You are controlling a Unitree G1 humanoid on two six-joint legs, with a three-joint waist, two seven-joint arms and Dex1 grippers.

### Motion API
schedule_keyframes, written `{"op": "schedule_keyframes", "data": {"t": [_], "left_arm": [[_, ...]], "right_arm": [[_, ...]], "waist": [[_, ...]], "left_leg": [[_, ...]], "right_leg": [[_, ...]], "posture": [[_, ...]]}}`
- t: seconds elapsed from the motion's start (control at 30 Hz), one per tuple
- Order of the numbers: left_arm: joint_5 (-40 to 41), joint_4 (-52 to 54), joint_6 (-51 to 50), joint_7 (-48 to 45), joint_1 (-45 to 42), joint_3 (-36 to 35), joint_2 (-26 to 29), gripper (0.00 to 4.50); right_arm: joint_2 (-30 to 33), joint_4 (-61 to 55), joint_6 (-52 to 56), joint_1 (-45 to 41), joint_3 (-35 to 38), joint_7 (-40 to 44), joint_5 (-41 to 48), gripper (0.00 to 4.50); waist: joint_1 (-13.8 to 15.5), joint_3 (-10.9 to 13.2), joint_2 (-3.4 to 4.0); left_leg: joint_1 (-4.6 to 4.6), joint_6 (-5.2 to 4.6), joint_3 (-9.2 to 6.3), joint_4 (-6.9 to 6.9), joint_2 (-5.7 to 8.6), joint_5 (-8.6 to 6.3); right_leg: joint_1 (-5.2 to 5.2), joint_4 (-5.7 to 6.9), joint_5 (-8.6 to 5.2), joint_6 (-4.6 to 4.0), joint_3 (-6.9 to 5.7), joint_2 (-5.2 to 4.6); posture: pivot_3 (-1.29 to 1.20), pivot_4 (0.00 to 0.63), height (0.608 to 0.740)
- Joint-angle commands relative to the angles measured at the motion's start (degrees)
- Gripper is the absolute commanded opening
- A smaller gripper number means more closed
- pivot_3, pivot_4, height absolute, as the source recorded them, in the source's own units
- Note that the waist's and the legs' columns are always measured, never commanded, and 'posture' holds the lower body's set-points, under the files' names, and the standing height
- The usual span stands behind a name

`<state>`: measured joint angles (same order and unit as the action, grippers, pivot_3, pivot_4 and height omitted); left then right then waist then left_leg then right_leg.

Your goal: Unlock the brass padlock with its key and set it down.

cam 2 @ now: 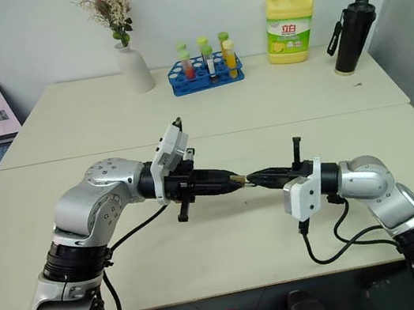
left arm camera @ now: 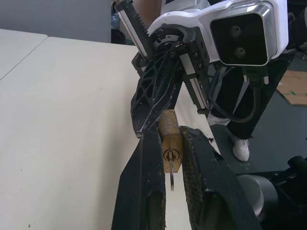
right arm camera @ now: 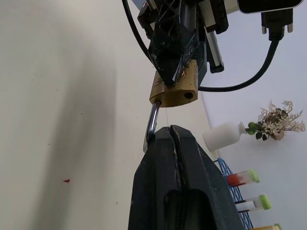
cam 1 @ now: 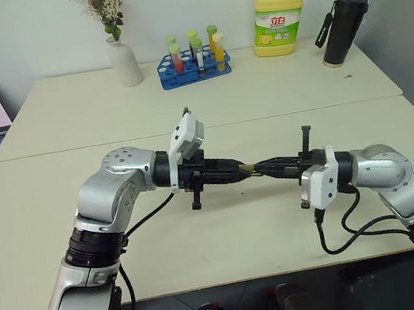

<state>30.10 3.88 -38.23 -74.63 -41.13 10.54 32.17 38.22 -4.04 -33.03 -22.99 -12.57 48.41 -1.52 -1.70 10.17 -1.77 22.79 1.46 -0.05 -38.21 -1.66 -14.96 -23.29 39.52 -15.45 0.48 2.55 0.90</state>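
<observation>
With left claw (left arm camera: 173, 143) clamping the brass padlock (left arm camera: 171, 141) and right claw (right arm camera: 172, 139) closed beside its shackle (right arm camera: 152, 125), misaligned pulling could drop the padlock onto the bench (cam 1: 227, 224).

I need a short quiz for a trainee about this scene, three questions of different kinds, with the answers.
1. True or false: the left gripper holds the padlock by its brass body.
2. What is the right gripper's tip beside? A) the shackle; B) the blue rack; C) the vase.
3. Fill in: the padlock is held ___ the table, not resting on it.

Key: 1 true; 2 A; 3 above.
</observation>
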Motion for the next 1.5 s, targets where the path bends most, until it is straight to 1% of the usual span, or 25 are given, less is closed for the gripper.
{"op": "schedule_keyframes", "data": {"t": [0.03, 0.53, 0.7, 0.8, 0.93, 1.0, 1.1, 1.17, 1.23, 1.3, 1.33, 1.37, 1.43, 1.5], "left_arm": [[1.7, 2.2, 0.3, -0.3, -0.4, -1.6, 0.3, 0.17], [3.5, 2.9, -1.0, -0.5, 0.3, -2.5, 1.6, 0.17], [3.3, 2.3, -0.9, 0.7, 0.2, -2.5, 1.3, 0.17], [2.5, 1.3, -0.3, 2.5, 0.4, -2.3, 0.5, 0.17], [-1.4, -2.3, 3.8, 6.2, 1.7, -1.6, -1.4, 0.17], [-2.8, -3.9, 5.3, 7.7, 2.3, -1.3, -2.6, 0.17], [-6.0, -6.0, 8.1, 10.0, 5.4, 1.0, -5.2, 0.17], [-7.2, -7.4, 8.8, 11.0, 6.9, 2.1, -6.8, 0.17], [-7.6, -7.9, 8.9, 10.8, 7.7, 2.7, -7.7, 0.17], [-7.9, -9.6, 8.8, 11.4, 8.0, 3.2, -9.5, 0.17], [-8.2, -10.3, 9.0, 11.6, 8.1, 3.4, -10.0, 0.17], [-8.4, -11.3, 9.0, 12.0, 8.0, 3.3, -10.6, 0.17], [-9.3, -13.9, 9.7, 12.6, 7.4, 3.3, -11.5, 0.17], [-10.8, -16.6, 11.2, 13.1, 6.9, 3.5, -12.2, 0.17]], "right_arm": [[0.4, -0.5, -1.3, 0.3, -0.4, 1.2, 1.4, 0.00], [0.2, -0.7, 2.9, 2.1, -0.2, 4.5, 5.2, 0.00], [0.4, -1.7, 3.1, 2.7, -0.2, 4.7, 5.5, 0.00], [1.2, -2.4, 5.0, 3.8, 0.1, 5.0, 5.2, 0.00], [4.1, -6.6, 18.7, 8.1, 2.3, 5.6, 9.1, 0.00], [5.4, -8.6, 22.7, 10.0, 3.4, 5.7, 10.4, 0.00], [6.9, -14.0, 30.4, 15.0, 5.4, 5.3, 13.9, 0.58], [6.8, -16.7, 33.2, 16.5, 5.7, 4.2, 13.7, 1.19], [6.7, -18.1, 34.9, 17.1, 5.6, 3.3, 12.2, 1.93], [5.5, -18.7, 36.9, 17.0, 5.3, 0.8, 10.1, 2.61], [5.0, -18.9, 37.8, 16.9, 5.1, -0.3, 9.1, 3.04], [4.4, -18.7, 37.6, 16.5, 4.9, -1.7, 7.1, 3.35], [4.4, -18.9, 38.5, 16.6, 4.3, -1.8, 5.6, 4.00], [4.3, -19.1, 39.9, 17.0, 4.0, -1.7, 5.0, 4.04]], "waist": [[0.0, 0.0, 0.00], [0.0, 0.0, 0.00], [0.0, 0.0, 0.00], [0.0, 0.0, 0.00], [0.1, 0.0, 0.00], [0.2, 0.0, 0.01], [0.2, 0.0, 0.01], [0.2, 0.0, 0.01], [0.0, 0.0, 0.01], [0.0, 0.0, 0.01], [0.1, 0.0, 0.00], [0.1, 0.0, 0.01], [0.1, 0.0, 0.01], [0.1, 0.0, 0.01]], "left_leg": [[0.00, 0.00, 0.00, 0.00, 0.00, 0.00], [0.00, 0.00, -0.02, 0.00, -0.01, 0.00], [0.00, 0.00, -0.02, 0.00, 0.00, 0.00], [0.00, 0.00, -0.02, 0.00, 0.00, 0.00], [0.01, 0.00, -0.01, -0.01, 0.01, 0.00], [0.01, 0.00, -0.02, -0.01, 0.02, 0.00], [0.01, 0.00, -0.02, 0.00, 0.01, 0.00], [0.01, 0.00, -0.03, 0.01, 0.00, 0.00], [0.00, -0.01, -0.01, 0.01, 0.00, 0.00], [0.00, -0.01, -0.03, 0.01, 0.00, 0.00], [0.00, -0.01, -0.05, 0.00, 0.00, 0.00], [0.00, -0.01, -0.03, 0.00, 0.01, 0.00], [0.00, -0.01, -0.03, -0.01, 0.01, 0.00], [0.00, -0.01, -0.02, -0.01, 0.03, 0.00]], "right_leg": [[0.00, 0.00, 0.00, 0.00, 0.00, 0.00], [0.00, 0.01, 0.00, 0.00, -0.01, 0.00], [0.00, 0.01, 0.00, 0.00, -0.01, 0.00], [0.00, 0.01, 0.00, 0.00, -0.01, 0.00], [0.00, 0.00, 0.00, 0.00, 0.00, -0.02], [0.01, 0.00, 0.00, 0.00, 0.00, -0.04], [0.01, -0.01, 0.00, 0.00, 0.00, -0.04], [0.02, -0.03, 0.00, 0.00, -0.01, -0.03], [0.02, -0.02, 0.00, 0.01, 0.02, -0.03], [0.01, -0.02, -0.15, 0.25, 0.01, 0.00], [0.02, -0.01, -0.15, 0.26, -0.02, 0.00], [0.02, -0.01, -0.15, 0.26, -0.03, 0.00], [0.02, -0.01, -0.16, 0.27, -0.01, 0.00], [0.02, -0.02, -0.16, 0.28, -0.01, 0.00]], "posture": [[0.00, 0.150, 0.740], [0.00, 0.150, 0.740], [0.00, 0.150, 0.740], [0.00, 0.150, 0.740], [0.00, 0.150, 0.740], [0.00, 0.150, 0.740], [0.00, 0.150, 0.740], [0.00, 0.150, 0.740], [0.00, 0.150, 0.740], [0.00, 0.150, 0.740], [0.00, 0.150, 0.740], [0.00, 0.150, 0.740], [0.00, 0.150, 0.740], [0.00, 0.150, 0.740]]}}
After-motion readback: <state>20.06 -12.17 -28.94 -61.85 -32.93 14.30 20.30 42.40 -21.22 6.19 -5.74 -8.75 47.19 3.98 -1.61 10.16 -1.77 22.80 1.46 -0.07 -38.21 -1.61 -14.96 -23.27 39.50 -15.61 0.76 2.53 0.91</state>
